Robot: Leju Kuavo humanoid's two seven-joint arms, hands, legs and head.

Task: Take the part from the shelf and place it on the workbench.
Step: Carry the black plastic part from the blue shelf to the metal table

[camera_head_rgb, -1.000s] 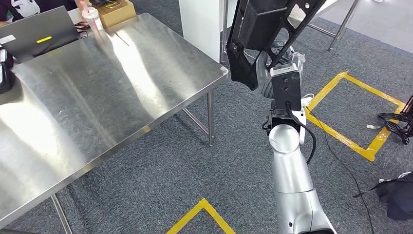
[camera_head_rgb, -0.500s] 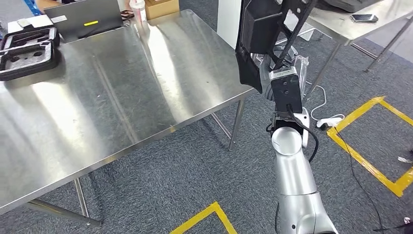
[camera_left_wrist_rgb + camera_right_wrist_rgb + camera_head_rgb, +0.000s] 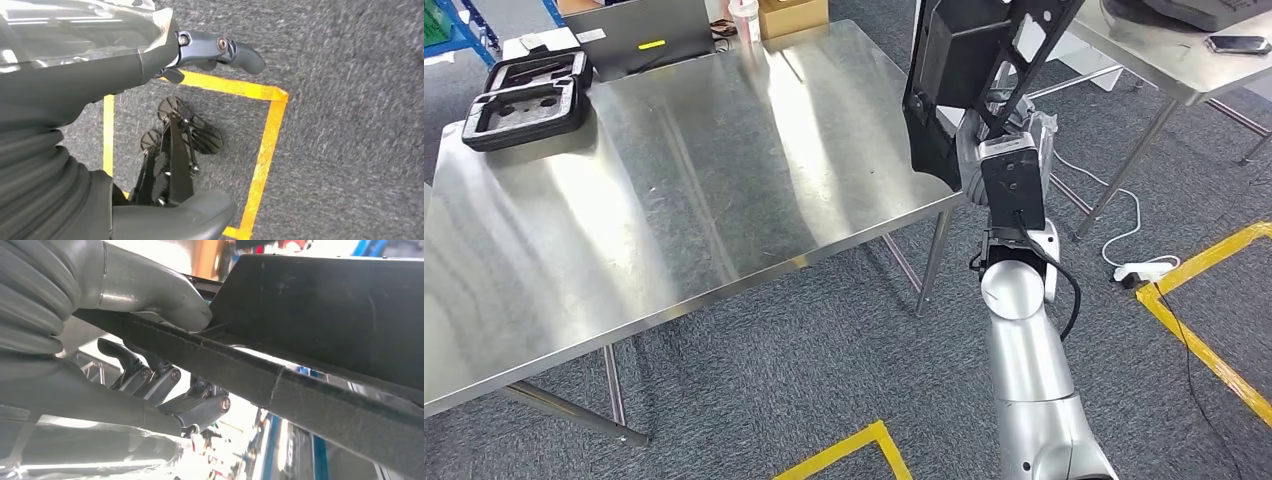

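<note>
Black and large, the part (image 3: 969, 70) is a flat plastic panel with ribs and cut-outs, and it is held up in the air by the right hand (image 3: 994, 140), beside the near right corner of the steel counter (image 3: 724, 180) and partly above its edge. In the right wrist view the thick grey thumb (image 3: 155, 290) presses on one side of a long black edge of the part (image 3: 300, 340) and the darker fingers (image 3: 165, 385) are curled against the other side, so the hand grips it firmly. The silver right arm (image 3: 1024, 370) rises from below to this hand. The left hand (image 3: 150, 55) is in the left wrist view, above grey carpet with yellow tape lines (image 3: 265, 150); it holds nothing, one dark finger (image 3: 225, 50) reaches out and the grey thumb (image 3: 175, 220) stands well apart from it. On the far left part of the counter lie two black foam trays (image 3: 529, 100), one just behind the other. At the far edge of the counter stand a grey laptop (image 3: 649, 35), a cup (image 3: 744, 15) and a brown cardboard box (image 3: 794, 15). To the right is a second steel table (image 3: 1174, 60) with a dark phone (image 3: 1236, 43) on it. On the carpet beside it lies a white power strip (image 3: 1149, 270) with its cable.
</note>
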